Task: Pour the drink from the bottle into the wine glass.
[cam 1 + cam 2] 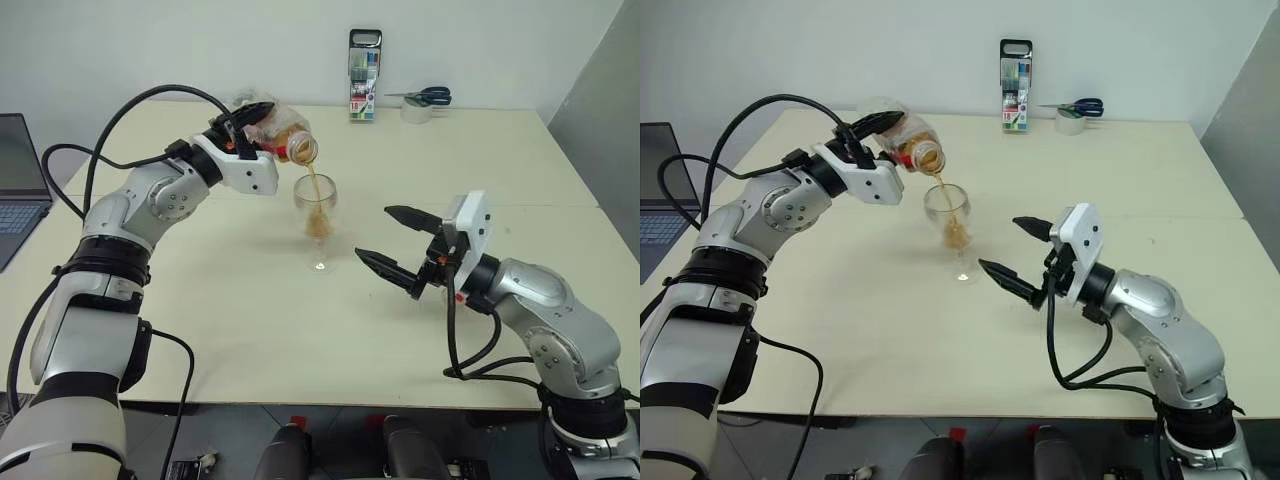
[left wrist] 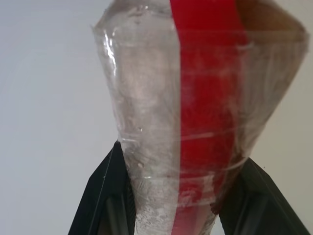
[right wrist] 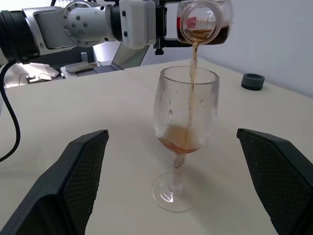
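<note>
My left hand (image 1: 250, 118) grips the thin, squashy bottle (image 1: 283, 139) by its body, so I squeeze lightly. The glass (image 1: 317, 204) is fragile and top-heavy; my right hand (image 1: 400, 241) waits open beside it.

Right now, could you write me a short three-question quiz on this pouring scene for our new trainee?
1. True or false: the bottle is upright on the table.
2. Which gripper holds the bottle: A) the left gripper, B) the right gripper, C) neither?
3. Fill in: the drink falls in a thin stream into the ___.

Key:
1. False. It is tipped, mouth down, above the wine glass.
2. A. The left gripper is clamped on the bottle's body; the right gripper hangs open beside the glass, touching nothing.
3. Wine glass; a little liquid has pooled at the bottom of its bowl.
</note>
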`<move>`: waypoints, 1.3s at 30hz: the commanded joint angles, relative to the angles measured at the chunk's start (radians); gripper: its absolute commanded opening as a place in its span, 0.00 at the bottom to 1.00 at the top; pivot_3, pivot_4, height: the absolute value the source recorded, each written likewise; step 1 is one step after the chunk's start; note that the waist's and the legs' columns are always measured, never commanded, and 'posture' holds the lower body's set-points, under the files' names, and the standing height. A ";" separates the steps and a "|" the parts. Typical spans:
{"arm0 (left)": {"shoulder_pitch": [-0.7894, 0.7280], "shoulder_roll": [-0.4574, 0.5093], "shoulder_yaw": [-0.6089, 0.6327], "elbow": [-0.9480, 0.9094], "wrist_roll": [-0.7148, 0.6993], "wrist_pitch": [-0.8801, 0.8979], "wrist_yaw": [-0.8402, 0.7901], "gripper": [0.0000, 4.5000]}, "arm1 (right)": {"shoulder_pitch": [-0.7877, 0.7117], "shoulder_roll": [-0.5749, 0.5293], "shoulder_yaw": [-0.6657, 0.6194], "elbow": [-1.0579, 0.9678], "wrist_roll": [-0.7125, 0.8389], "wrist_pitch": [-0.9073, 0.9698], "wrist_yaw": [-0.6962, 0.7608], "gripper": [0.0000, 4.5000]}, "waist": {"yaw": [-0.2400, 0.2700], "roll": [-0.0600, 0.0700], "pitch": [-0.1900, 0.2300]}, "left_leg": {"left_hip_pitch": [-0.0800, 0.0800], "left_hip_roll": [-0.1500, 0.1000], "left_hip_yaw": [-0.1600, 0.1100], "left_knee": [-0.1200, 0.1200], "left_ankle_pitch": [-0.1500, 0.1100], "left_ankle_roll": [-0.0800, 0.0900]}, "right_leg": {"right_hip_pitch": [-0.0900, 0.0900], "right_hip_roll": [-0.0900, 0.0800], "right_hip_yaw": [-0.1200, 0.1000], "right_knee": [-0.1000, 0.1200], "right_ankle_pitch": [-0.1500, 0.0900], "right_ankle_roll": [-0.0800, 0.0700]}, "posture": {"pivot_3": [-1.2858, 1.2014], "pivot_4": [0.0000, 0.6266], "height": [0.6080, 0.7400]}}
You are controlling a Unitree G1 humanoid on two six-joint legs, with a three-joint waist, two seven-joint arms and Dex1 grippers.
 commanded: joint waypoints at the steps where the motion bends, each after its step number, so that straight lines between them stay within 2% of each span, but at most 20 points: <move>1: -0.045 0.027 0.007 -0.013 -0.004 -0.012 0.027 0.38 | 0.008 0.005 -0.001 -0.037 0.009 -0.035 0.005 1.00 | 0.000 0.000 0.000 | 0.000 0.000 0.000 0.000 0.000 0.000 | 0.000 0.000 0.000 0.000 0.000 0.000 | 0.52 0.24 1.00; 19: -0.061 0.048 -0.014 0.001 0.030 -0.027 0.062 0.38 | 0.021 0.018 0.036 -0.002 -0.016 -0.085 0.006 1.00 | -0.004 0.000 0.000 | 0.000 0.000 0.000 0.000 0.001 -0.002 | 0.000 0.000 0.000 0.000 0.000 0.000 | 0.52 0.24 1.00; 39: -0.069 0.062 -0.026 0.011 0.059 -0.038 0.096 0.38 | 0.017 0.006 0.037 -0.028 -0.011 -0.049 0.006 1.00 | -0.004 0.000 0.000 | 0.000 0.000 0.000 0.000 0.001 -0.002 | 0.000 0.000 0.000 0.000 0.000 0.000 | 0.52 0.24 1.00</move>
